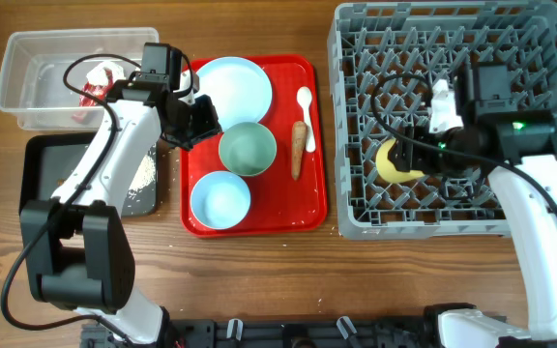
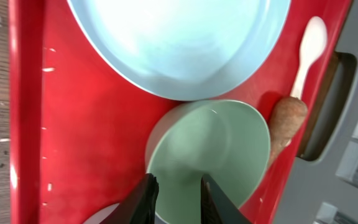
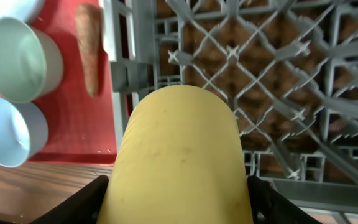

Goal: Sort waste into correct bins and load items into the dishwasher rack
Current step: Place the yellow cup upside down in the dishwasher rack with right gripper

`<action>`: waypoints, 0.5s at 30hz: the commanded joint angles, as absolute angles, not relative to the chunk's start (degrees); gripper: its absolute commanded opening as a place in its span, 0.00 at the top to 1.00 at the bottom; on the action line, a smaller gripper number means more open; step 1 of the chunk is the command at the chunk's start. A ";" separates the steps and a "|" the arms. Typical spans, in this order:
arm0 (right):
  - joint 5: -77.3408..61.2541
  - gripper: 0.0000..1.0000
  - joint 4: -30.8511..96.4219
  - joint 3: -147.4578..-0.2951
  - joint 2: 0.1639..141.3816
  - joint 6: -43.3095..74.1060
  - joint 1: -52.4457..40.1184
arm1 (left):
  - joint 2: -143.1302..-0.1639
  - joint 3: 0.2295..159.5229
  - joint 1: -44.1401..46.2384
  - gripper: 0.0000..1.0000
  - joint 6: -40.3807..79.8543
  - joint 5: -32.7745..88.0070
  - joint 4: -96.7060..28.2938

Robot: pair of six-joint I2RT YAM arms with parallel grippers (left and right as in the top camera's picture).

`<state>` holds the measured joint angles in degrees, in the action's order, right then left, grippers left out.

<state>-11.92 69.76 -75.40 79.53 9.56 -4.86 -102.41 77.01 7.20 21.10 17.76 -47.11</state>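
The table holds two bins on the left: one clear tub with one red wrapper and a bit of crumpled white paper in it, and just in front of it one shallow black tray with a scatter of rice along its right side. Between them and the single grey rack lies one red serving tray. It carries one pale blue plate, two bowls, one spoon and one carrot stick. The green bowl sits just below the plate and the blue bowl sits nearer the front edge. The spoon and the stick lie along the tray's right side. The one yellow cup is on its side over the rack's left part, clamped at its middle by the right gripper. One dark finger presses on each flank, and the cup's rounded end points away from the wrist. The left gripper hangs by the left side of the green bowl with its jaws a little apart and nothing pinched between them. Its tips frame the bowl's inside, close to the left rim. Whether they touch the bowl cannot be told.
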 commanded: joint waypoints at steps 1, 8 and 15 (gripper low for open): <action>-10.31 0.48 68.79 -71.46 81.30 12.58 -8.34 | -101.16 77.73 7.46 0.76 19.68 15.31 -46.98; -8.56 0.47 68.42 -67.57 86.15 15.42 -11.73 | -101.16 77.73 7.46 0.76 19.68 15.31 -47.00; -8.56 0.05 66.13 -67.51 88.51 15.20 -11.73 | -101.16 77.73 7.46 0.76 19.68 15.31 -47.03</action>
<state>-9.61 66.81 -67.75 87.99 14.90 -11.49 -102.41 77.01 7.20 20.62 16.10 -47.11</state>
